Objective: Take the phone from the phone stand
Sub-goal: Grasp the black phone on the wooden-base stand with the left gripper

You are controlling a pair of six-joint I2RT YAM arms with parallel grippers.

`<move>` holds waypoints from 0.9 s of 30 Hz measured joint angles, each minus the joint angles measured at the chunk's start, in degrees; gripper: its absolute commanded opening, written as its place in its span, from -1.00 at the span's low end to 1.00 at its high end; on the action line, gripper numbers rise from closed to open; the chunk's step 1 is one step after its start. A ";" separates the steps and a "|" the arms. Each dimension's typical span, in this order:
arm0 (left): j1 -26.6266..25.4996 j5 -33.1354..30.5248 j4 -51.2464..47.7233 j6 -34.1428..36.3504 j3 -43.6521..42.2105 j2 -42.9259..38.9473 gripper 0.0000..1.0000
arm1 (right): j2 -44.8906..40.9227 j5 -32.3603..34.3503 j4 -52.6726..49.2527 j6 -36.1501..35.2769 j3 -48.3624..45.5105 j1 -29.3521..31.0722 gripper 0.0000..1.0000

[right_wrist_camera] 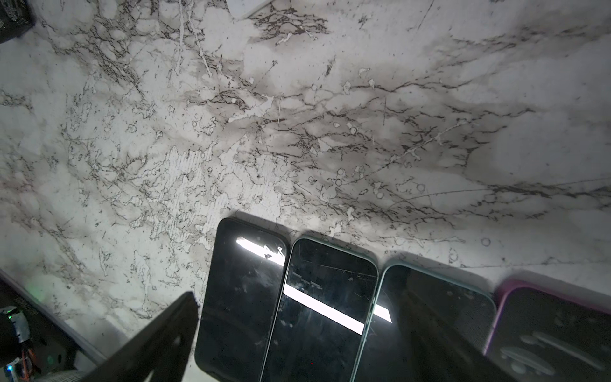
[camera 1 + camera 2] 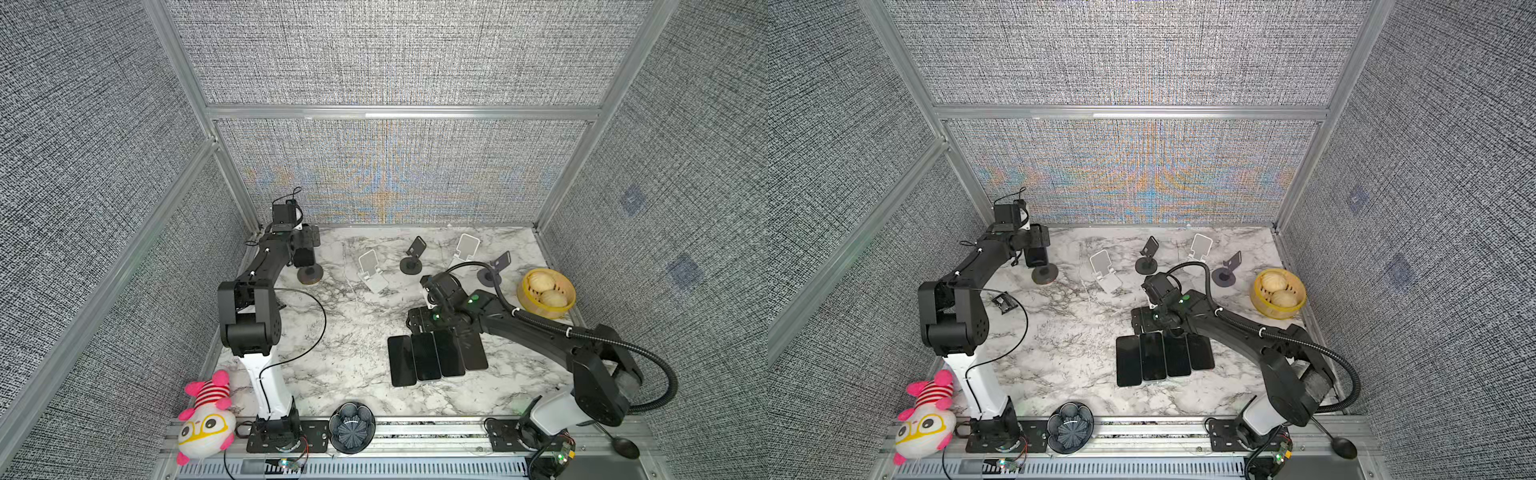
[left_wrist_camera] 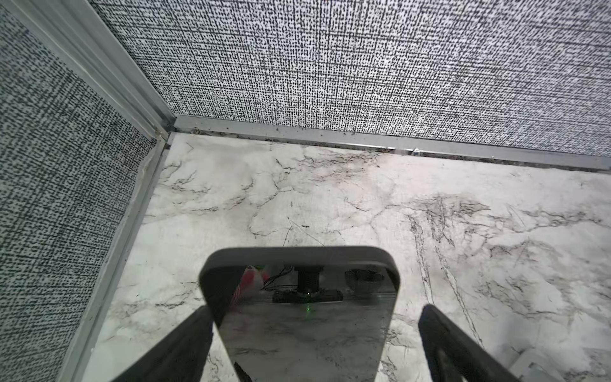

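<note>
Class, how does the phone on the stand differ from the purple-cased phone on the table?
The phone flanked by the left hand leans on a phone stand; the purple-cased phone lies flat. The leaning phone is grey-rimmed and alone; the purple-cased phone ends a row of four. Both screens look off.

Marble-patterned tabletop [image 2: 353,332], white with grey veins, walled on three sides. Flat on it, right of centre: four dark phones [image 2: 436,357], packed side by side, screens up. Toward back, in loose row: phone stand [image 2: 310,275] with round dark base at left, white folding stand [image 2: 371,270], black round-base stand [image 2: 411,259], second white stand [image 2: 466,248], second black stand [image 2: 493,272]. Near right edge: yellow steamer basket [image 2: 546,293].
</note>
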 measured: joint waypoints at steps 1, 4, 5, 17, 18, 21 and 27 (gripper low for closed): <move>0.00 -0.02 0.00 0.00 0.13 0.13 0.97 | -0.04 0.00 0.00 0.00 0.00 0.00 0.90; 0.07 -0.15 0.00 0.00 1.16 0.79 0.97 | -0.09 0.02 0.00 0.39 0.00 0.00 0.90; 0.07 -0.28 0.17 0.00 1.42 1.22 0.97 | -0.07 0.00 -0.04 0.39 -0.02 0.02 0.90; 0.07 -0.72 -0.07 0.00 1.60 2.69 0.81 | 0.15 0.20 -0.02 0.63 -0.02 0.17 0.89; 0.07 -0.72 -0.07 0.00 1.60 2.69 0.80 | 0.22 0.17 -0.02 0.63 -0.02 0.24 0.89; 0.07 -0.72 -0.07 -0.02 1.60 2.69 0.79 | 0.57 0.17 -0.02 0.63 -0.02 0.33 0.89; 0.07 -0.74 -0.04 -0.02 1.60 2.69 0.71 | 1.22 0.17 -0.13 0.63 0.22 0.50 0.88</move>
